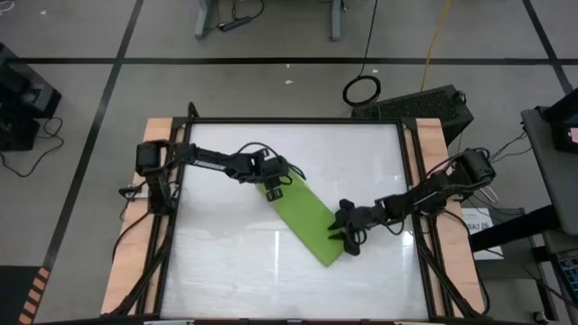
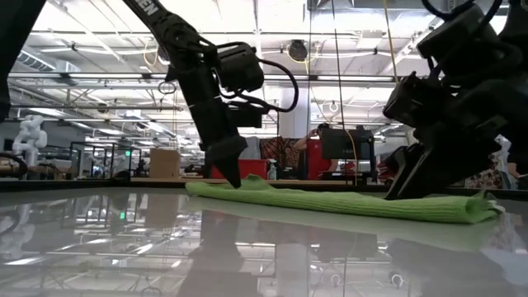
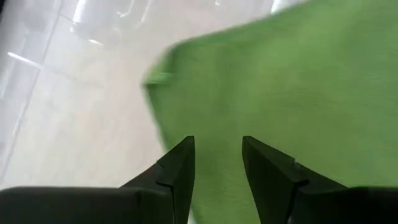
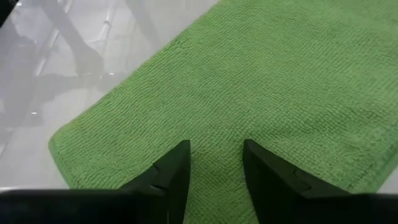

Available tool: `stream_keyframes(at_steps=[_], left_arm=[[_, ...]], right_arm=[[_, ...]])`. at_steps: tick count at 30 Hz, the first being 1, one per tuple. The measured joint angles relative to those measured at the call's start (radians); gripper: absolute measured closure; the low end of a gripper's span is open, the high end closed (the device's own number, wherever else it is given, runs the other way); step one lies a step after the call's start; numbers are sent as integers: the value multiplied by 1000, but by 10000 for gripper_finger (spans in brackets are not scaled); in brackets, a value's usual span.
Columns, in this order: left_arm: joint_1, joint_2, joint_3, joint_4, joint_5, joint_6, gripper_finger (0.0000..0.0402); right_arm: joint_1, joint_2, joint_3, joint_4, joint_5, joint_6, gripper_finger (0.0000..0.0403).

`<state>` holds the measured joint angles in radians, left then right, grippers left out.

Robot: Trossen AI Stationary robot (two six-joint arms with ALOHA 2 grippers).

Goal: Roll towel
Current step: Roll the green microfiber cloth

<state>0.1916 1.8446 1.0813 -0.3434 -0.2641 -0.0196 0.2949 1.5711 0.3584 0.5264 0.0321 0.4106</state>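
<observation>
The lime-green towel (image 1: 305, 223) lies flat on the white table as a long narrow strip, running slantwise from far left to near right. My left gripper (image 1: 275, 192) stands open at the strip's far-left end, pointing steeply down. My right gripper (image 1: 345, 235) stands open over the strip's near-right part, beside its right long edge. In the left wrist view (image 3: 217, 146) and the right wrist view (image 4: 216, 149), green cloth shows in the gap between the fingers. My left gripper comes at the towel's far-left end (image 2: 239, 185) from above, slanting down. In the low view its fingertips (image 2: 231, 175) meet the top of the cloth. The towel lies flat and nothing is pinched. My right gripper comes slanting down from the table's right side onto the towel's near-right part (image 2: 412, 200). Its fingertips (image 2: 400, 191) reach the cloth's top in the low view. The gap stays open, and the cloth lies flat beneath it.
The glossy tabletop (image 1: 244, 271) is bare to the left of and in front of the towel. A dark frame and wooden side boards (image 1: 433, 153) border the table. A black box (image 1: 424, 104) and cables lie on the floor beyond the far edge.
</observation>
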Motion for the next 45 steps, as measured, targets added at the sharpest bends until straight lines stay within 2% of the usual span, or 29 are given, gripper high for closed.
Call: stream_keyframes(at_steps=[7,13,16,22,30,35,40,45], left_arm=[[24,-1,9,19,16,0,261],[-27,-13,42,17,221,-16,261],[-72,-12,42,-11,276,-26,261],[-135,-8,41,-78,274,-94,261],[-134,56,43,-36,253,-93,261],[-95,118,48,26,243,-38,261],[-58,135,47,85,208,57,261],[-32,131,53,146,169,236,261]], right_arm=[[38,2,64,-1,45,9,264],[39,0,104,-39,77,-17,264],[39,0,109,-54,78,-39,264],[32,0,109,-101,73,-59,264],[32,0,109,-119,73,-60,264],[32,0,109,-152,75,-71,264],[32,18,109,-177,123,-30,264],[32,106,113,-45,134,24,264]])
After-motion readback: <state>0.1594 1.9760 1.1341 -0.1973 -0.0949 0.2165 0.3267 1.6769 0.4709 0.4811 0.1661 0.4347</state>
